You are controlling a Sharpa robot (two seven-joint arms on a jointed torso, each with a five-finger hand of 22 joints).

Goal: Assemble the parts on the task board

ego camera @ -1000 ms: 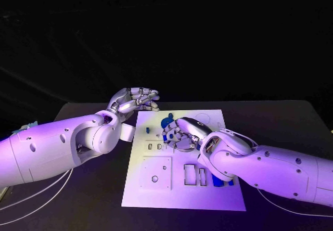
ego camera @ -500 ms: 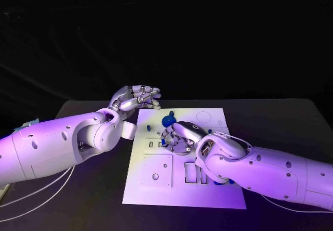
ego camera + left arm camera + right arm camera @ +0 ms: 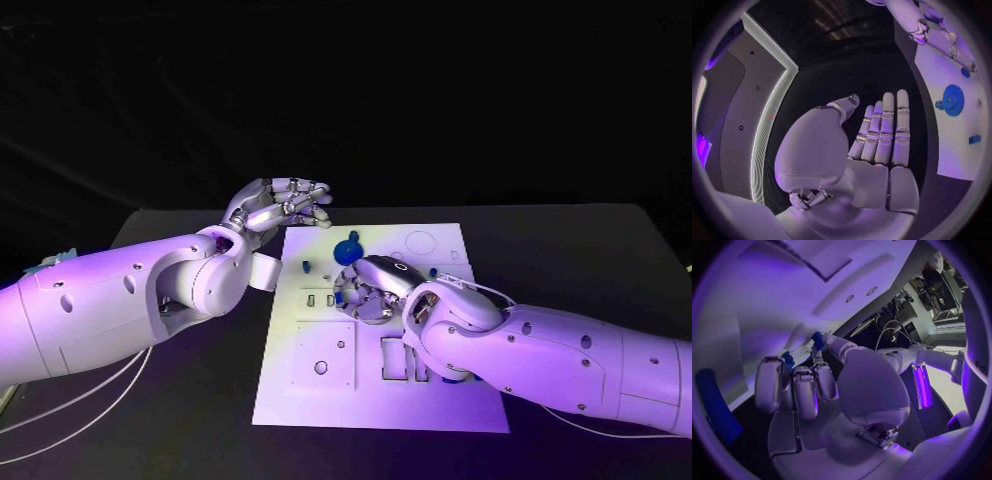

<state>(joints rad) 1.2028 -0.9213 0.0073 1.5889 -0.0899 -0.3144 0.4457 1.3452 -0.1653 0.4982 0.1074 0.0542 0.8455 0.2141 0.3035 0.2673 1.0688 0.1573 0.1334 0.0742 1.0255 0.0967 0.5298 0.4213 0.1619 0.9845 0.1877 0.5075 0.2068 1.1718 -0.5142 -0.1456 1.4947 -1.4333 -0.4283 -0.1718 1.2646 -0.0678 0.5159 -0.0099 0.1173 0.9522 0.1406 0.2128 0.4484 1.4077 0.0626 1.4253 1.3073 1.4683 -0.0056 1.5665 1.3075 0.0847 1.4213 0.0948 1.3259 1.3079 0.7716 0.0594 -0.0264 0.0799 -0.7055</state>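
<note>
The right hand [image 3: 372,290] sits just right of the middle of the head view, low over the task board [image 3: 433,400] with its fingers curled down toward the slots there. In the right wrist view this hand [image 3: 823,395] has its fingers bent, and a small blue part [image 3: 818,340] shows at the tips of its fingers, just at the white board surface; whether the hand actually pinches that part or merely touches it I cannot tell. The left hand [image 3: 281,207] is at upper left of centre in the head view, off the far left corner of the board, raised above the table [image 3: 577,260]. The left wrist view shows this hand [image 3: 873,145] with its fingers straight, side by side, thumb apart, and nothing in it.

The black table fills the lower half of the head view. The white task board lies in the middle of it, reaching down toward the bottom edge, with rectangular cut-outs in its lower half and a circle outline near its upper right corner. A blue gear-shaped part [image 3: 348,249] stands on the upper part of the board, just above the right hand; it appears at the right of the left wrist view [image 3: 952,100]. A smaller blue part [image 3: 306,267] sits left of it near the board's left edge.
</note>
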